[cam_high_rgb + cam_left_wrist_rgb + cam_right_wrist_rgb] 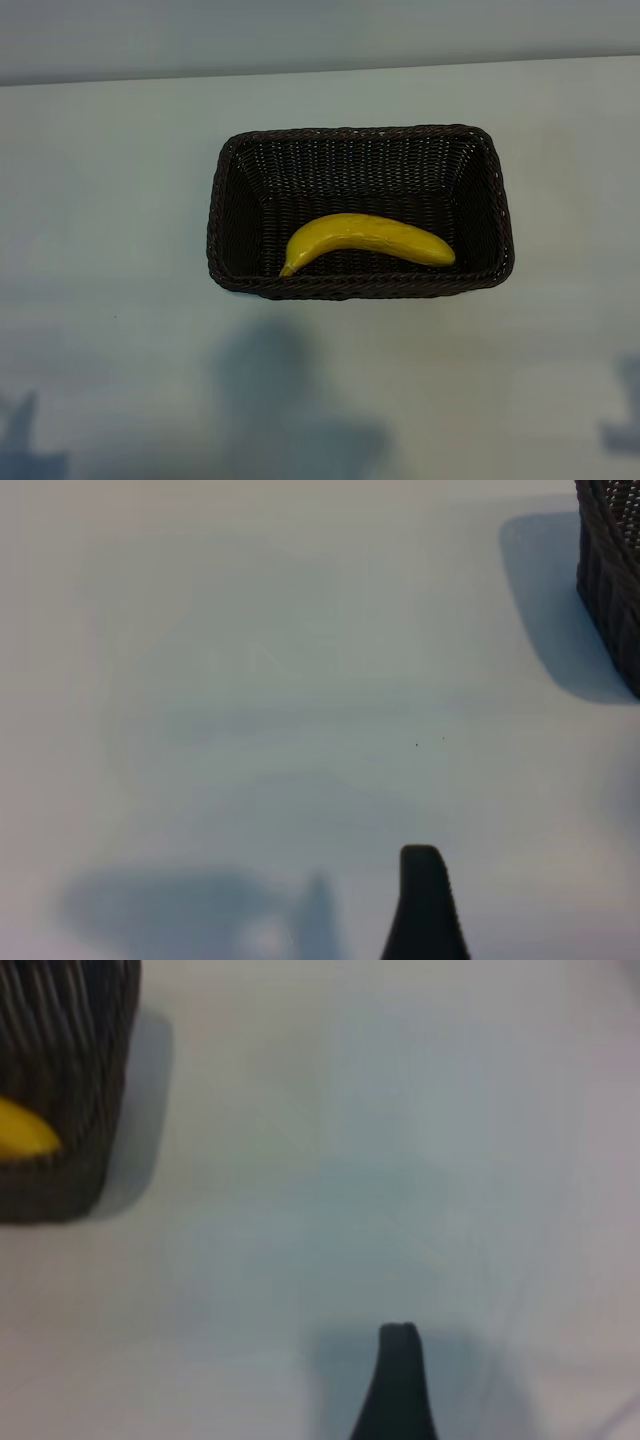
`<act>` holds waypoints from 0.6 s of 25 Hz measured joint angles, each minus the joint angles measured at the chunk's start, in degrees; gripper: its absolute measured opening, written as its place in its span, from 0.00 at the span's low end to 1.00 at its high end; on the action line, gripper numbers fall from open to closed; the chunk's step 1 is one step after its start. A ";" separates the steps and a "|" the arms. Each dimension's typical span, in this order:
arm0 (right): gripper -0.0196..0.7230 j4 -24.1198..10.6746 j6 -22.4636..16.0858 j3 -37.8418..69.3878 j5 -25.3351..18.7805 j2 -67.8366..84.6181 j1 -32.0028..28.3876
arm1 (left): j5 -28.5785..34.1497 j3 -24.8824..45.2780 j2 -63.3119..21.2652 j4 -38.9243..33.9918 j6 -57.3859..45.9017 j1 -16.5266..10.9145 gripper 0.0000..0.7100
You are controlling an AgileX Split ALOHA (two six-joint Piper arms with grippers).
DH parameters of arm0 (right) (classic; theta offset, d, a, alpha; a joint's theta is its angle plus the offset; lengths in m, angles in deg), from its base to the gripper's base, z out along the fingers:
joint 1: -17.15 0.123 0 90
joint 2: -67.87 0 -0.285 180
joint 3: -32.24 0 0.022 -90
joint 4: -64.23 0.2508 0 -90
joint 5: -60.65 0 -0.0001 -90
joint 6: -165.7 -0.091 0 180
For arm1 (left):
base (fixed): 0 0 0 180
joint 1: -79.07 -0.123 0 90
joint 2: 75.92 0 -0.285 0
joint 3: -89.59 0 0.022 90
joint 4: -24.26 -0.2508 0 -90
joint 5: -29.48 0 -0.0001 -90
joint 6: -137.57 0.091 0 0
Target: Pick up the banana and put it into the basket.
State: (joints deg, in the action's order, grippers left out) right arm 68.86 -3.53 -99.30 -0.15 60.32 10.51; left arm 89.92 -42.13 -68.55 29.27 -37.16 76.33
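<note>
The bright-yellow banana (370, 238) lies on its side inside the dark-brown wicker basket (357, 286), along the basket's near wall, in the middle of the table. Neither arm shows in the exterior view. In the left wrist view one dark finger (424, 905) of my left gripper hangs over bare table, with a corner of the basket (612, 580) well off to one side. In the right wrist view one dark finger (397, 1390) of my right gripper is also over bare table. The basket's corner (60, 1080) and the banana's tip (22, 1132) show farther off. Both grippers hold nothing.
The pale table (120, 300) stretches all round the basket. Soft shadows fall on it in front of the basket (290, 400) and at both near corners. The table's far edge (320, 72) runs behind the basket.
</note>
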 joint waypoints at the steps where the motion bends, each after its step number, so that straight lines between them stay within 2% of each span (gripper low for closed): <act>1: 0.83 0.00 0.00 0.06 0.00 0.13 0.00 | 0.00 0.00 0.00 0.00 0.00 0.00 0.76; 15: 0.83 0.76 -0.47 0.06 -0.05 0.18 0.15 | 0.00 0.00 0.00 0.00 0.00 0.00 0.76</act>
State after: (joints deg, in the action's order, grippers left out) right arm 69.61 -4.00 -99.24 -0.20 60.51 10.66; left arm 89.92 -42.13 -68.55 29.27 -37.16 76.33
